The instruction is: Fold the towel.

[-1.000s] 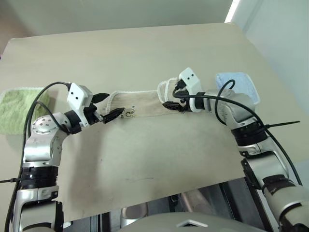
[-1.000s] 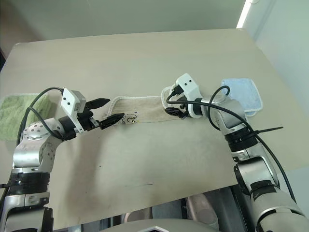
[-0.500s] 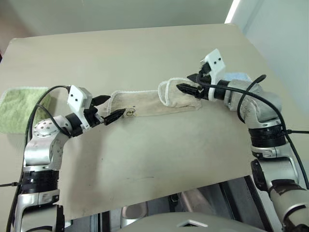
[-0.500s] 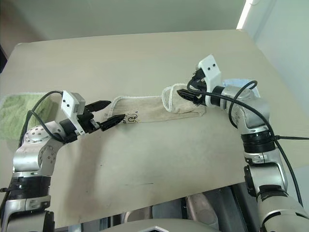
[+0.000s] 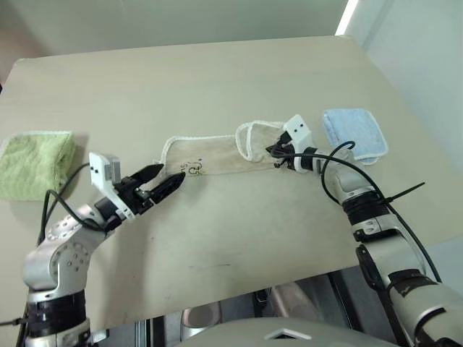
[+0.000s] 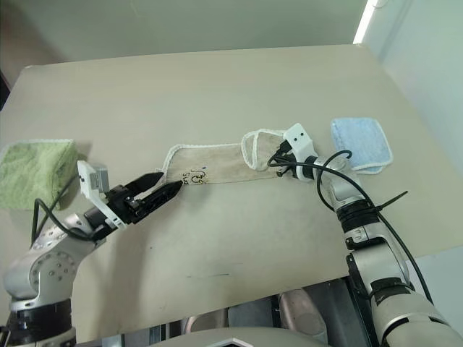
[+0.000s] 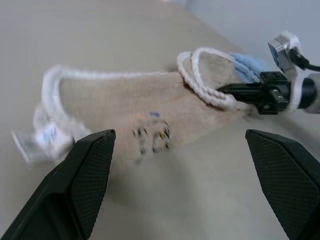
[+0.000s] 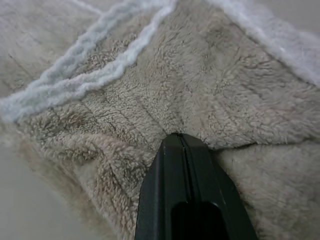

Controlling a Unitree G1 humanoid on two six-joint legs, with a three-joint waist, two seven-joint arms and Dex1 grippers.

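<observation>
As towel (image 5: pixel 217 155) lies stretched across middle of table (image 5: pixel 217 72), right end already doubled over, right gripper (image 5: pixel 278 157) fingers together, pressed against folded end; whether cloth is pinched, cannot tell. Left gripper (image 5: pixel 160 183) fingers apart, just short of left end. Risk: shallow pinch slips when lifted, fold falls open; left end unheld, towel drags, skews.
</observation>
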